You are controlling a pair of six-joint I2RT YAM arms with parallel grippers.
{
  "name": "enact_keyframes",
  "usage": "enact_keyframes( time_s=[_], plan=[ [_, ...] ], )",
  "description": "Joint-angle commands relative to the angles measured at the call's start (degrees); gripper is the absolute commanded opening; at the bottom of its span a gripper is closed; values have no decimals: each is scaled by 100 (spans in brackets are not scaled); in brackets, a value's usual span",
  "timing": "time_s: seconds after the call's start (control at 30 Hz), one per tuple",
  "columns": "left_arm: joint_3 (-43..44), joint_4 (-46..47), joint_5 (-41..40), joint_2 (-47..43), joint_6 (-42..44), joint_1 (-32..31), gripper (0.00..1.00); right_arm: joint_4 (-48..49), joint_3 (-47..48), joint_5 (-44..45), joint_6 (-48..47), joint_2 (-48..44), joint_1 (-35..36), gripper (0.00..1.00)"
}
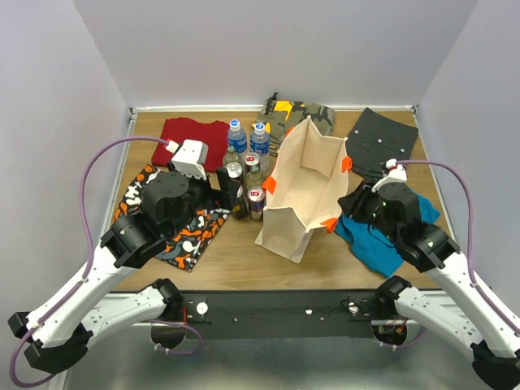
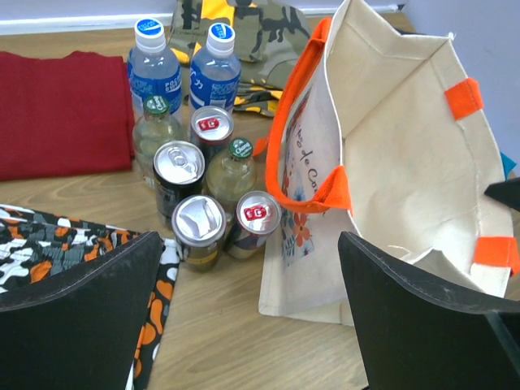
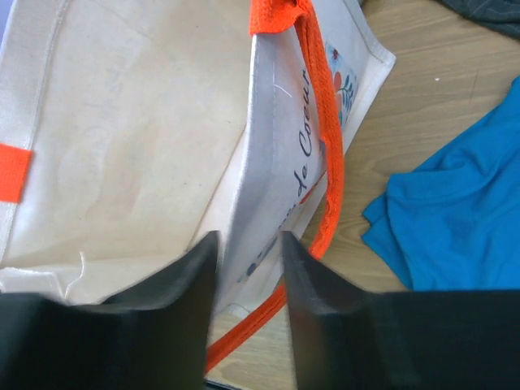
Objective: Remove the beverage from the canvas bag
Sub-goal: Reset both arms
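A lab test cell: plain white walls (image 1: 268,49) box in a wooden table (image 1: 236,252).

Right end effector (image 3: 248,272) closing on canvas bag (image 3: 130,138) side wall between both fingers, orange handle (image 3: 325,154) hanging outside; blue cloth (image 3: 455,211) beside, on wooden surface (image 3: 422,89).

Printed in dark script on the outer side of the canvas bag (image 3: 276,154), beside the orange handle (image 3: 321,138): "de Coeur", partly cut off; in the left wrist view only "de Co…" legible on the same bag, above a small floral motif. Red-and-white logo marks on the lids of two cans (image 2: 213,126), not readable. Bottle labels (image 2: 158,81) too small to read.
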Motion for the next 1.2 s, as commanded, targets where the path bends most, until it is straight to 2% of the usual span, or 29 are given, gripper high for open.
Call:
enact_keyframes(
  time_s=[0.0, 0.03, 0.2, 0.23, 0.33, 0.63, 0.67, 0.7, 0.73, 0.83, 0.93, 1.17],
  plan=[
    [32, -190, 24, -110, 20, 33, 99, -250, 243, 207, -303, 318, -25, 36],
    [24, -189, -20, -128, 20, 33, 99, -267, 252, 189, -329, 380, -25, 28],
    [-11, -216, -187, -216, 37, 33, 99, -241, 235, 58, -320, 407, -25, 28],
    [-20, -216, -205, -216, 28, 33, 99, -206, 226, 31, -346, 407, -25, 17],
    [-64, -216, -240, -216, -15, 33, 99, -241, 304, 127, -364, 415, -25, 7],
    [-161, -102, -223, -216, -86, 33, 99, -698, 1043, 1077, -452, 705, -25, 6],
    [-178, -93, -223, -225, -86, 33, 99, -681, 1069, 1059, -513, 740, -25, 9],
    [-179, -84, -223, -216, -86, 33, 99, -663, 1087, 981, -531, 767, -25, 18],
    [-179, -101, -214, -199, -86, 33, 99, -619, 1078, 919, -540, 784, -25, 47],
    [-170, -154, -170, -181, -95, 33, 99, -549, 1026, 725, -540, 793, -25, 73],
    [-178, -180, -109, -207, -103, 33, 99, -531, 1069, 629, -575, 758, -25, 80],
    [-29, -268, -240, -330, -104, 33, 99, -531, 1482, 1085, -750, 495, -25, 85]
  ],
)
